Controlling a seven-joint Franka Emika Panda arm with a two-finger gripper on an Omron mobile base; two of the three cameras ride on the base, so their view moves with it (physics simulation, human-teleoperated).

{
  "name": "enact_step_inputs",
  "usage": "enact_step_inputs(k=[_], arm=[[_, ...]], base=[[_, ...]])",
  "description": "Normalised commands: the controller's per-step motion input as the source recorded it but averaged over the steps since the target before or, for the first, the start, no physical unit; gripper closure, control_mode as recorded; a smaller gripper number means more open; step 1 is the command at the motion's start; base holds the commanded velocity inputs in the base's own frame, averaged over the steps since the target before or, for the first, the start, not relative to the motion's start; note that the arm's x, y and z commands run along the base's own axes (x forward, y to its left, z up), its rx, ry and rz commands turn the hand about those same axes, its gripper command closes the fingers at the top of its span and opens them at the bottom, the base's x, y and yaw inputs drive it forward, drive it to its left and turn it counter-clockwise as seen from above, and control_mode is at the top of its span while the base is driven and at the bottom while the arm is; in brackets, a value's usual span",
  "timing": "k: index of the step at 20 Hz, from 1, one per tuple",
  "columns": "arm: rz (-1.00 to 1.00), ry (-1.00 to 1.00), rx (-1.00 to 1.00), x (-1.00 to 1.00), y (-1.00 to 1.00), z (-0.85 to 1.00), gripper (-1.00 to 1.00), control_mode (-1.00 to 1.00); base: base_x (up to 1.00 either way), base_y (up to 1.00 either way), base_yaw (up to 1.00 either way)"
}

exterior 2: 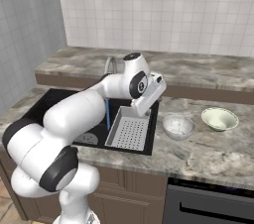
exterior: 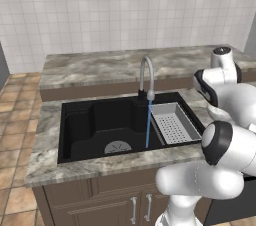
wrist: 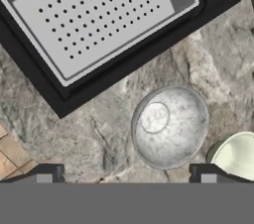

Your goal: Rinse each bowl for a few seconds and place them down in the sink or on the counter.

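White square wall tiles back the grey-brown marbled stone counter in the left base view, where the wide black rectangular sink holds a grey perforated rectangular tray at its right end. A thin blue stream of water falls from the curved steel faucet into the basin.

From the right base view, the white arm reaches over the tray, its two-finger gripper hidden behind the hand. Beyond it on the counter sit the plain whitish-grey round bowl and, farther off, the pale cream round bowl with a light green inside.

Looking along the hand, the gripper has its dark fingertips spread wide apart, holding nothing. The whitish-grey bowl lies upright just ahead between them, the cream bowl beside one tip, and the tray beyond.
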Motion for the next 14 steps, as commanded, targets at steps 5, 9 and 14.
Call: enact_step_inputs(k=[5, 9, 14], arm=[[-0.01, -0.05, -0.03, 0.13, -0.03, -0.10, -1.00, -1.00], [0.00, -0.04, -0.03, 0.17, 0.00, -0.09, -1.00, -1.00], [0.00, -0.02, -0.02, 0.16, -0.01, -0.11, -1.00, -1.00]], base=[[0.00, 0.00, 0.00], [0.00, 0.00, 0.00], [0.00, 0.00, 0.00]])
